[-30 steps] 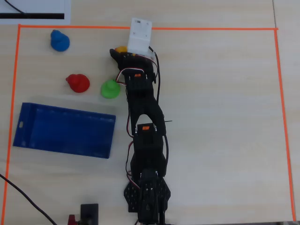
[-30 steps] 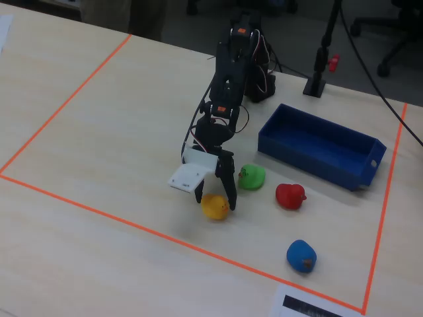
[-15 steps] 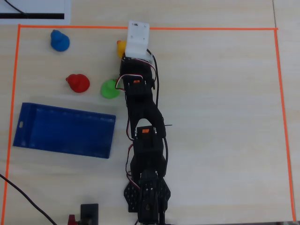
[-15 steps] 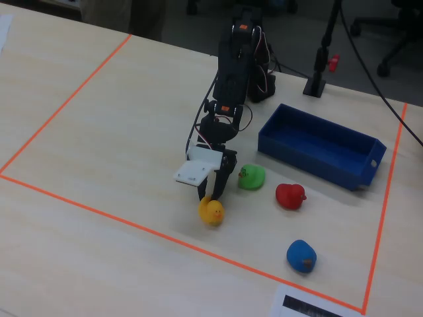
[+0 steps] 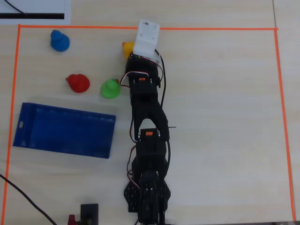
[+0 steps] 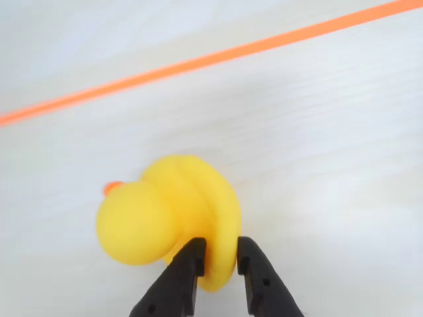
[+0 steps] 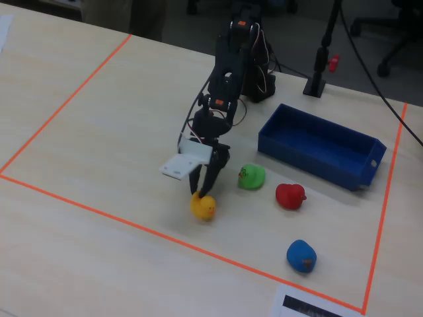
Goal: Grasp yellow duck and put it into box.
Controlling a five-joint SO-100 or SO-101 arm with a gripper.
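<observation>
End effector (image 6: 219,254) pinched shut on the yellow duck's (image 6: 168,218) rear edge; duck apparently on desk (image 6: 317,132). Grasp made; lift, carry, release into blue box (image 5: 64,130) remain.

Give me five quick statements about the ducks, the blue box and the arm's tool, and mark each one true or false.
1. The tool has its fingers closed on the edge of the yellow duck. True.
2. The yellow duck is already inside the box. False: it sits on the table near the orange tape line, and the box holds nothing.
3. The green duck lies between the red duck and the arm in the overhead view. True.
4. The blue duck touches the red duck. False: they sit clearly apart.
5. The box lies outside the taped area. False: it is inside the outline.
</observation>
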